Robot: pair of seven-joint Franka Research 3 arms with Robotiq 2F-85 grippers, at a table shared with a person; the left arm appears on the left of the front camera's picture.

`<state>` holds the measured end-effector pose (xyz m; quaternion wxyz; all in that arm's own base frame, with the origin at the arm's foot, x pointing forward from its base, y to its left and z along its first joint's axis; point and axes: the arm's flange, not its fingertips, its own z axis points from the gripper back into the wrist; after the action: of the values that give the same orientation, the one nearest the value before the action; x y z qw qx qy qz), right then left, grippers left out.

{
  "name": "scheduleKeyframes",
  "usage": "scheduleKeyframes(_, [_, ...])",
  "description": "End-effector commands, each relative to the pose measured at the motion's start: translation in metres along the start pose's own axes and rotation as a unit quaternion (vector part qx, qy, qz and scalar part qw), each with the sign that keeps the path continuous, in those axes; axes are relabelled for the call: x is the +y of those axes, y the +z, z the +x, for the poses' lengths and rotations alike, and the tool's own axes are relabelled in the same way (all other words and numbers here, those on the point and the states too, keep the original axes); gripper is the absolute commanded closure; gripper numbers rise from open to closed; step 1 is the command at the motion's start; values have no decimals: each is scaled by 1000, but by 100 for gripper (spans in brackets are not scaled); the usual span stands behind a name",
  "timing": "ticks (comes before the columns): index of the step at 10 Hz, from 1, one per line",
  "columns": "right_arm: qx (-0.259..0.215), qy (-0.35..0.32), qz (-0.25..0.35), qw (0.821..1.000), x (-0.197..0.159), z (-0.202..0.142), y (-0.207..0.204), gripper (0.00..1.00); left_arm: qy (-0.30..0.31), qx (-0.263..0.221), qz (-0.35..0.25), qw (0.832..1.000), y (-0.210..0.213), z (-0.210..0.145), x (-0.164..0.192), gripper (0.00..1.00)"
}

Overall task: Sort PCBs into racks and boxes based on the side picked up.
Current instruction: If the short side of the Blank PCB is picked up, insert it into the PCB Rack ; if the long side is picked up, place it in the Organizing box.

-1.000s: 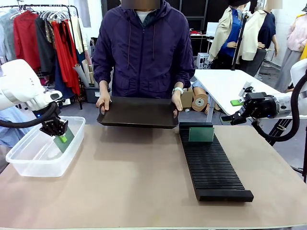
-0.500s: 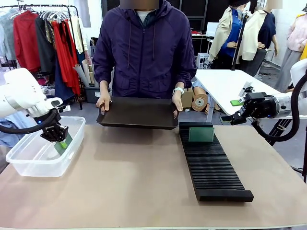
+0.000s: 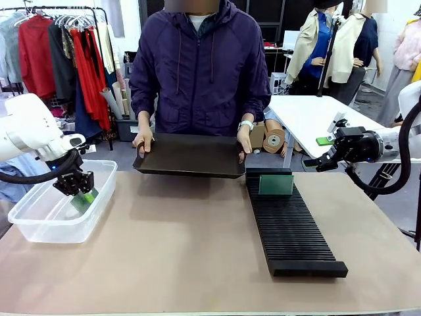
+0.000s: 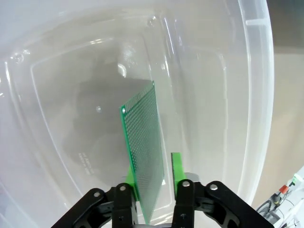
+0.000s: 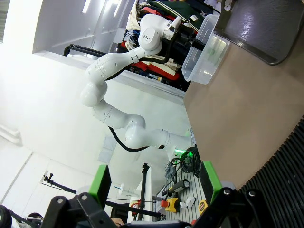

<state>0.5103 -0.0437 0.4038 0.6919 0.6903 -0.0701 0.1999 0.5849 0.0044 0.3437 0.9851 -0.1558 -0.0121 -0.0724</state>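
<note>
PCB (image 4: 142, 152) in the left gripper (image 4: 154, 183): bright green, covered with a fine regular grid of small dots. Gripper body: black; fingertip pads (image 4: 176, 166): bright green. Box (image 3: 39, 220): clear, translucent, colourless. Rack (image 3: 293, 230): black, with fine parallel ribs across its top. Second PCB (image 3: 275, 185), standing in the rack: dull green. Tray (image 3: 191, 155) in the person's hands (image 3: 142, 141): dark brown-black, smooth, without pattern. Counter (image 3: 184, 257): plain light brown. Right gripper (image 5: 154, 183): black with green pads. Arms: white. Person's jacket (image 3: 197, 69): dark purple.
</note>
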Motion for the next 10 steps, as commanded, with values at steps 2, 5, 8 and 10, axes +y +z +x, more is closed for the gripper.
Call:
scheduleKeyframes(2, [1, 10, -5, 1000, 1, 1, 0, 0, 12, -13, 41, 999, 23, -6, -8, 0])
scheduleKeyframes(5, [1, 10, -5, 1000, 1, 1, 0, 0, 11, -19, 57, 998, 46, -11, -15, 0])
scheduleKeyframes(8, [1, 10, -5, 1000, 1, 1, 0, 0, 1, -15, 69, 998, 55, -13, -23, 0])
scheduleKeyframes(10, [1, 10, -5, 1000, 1, 1, 0, 0, -6, -14, 72, 997, 62, -16, -26, 0])
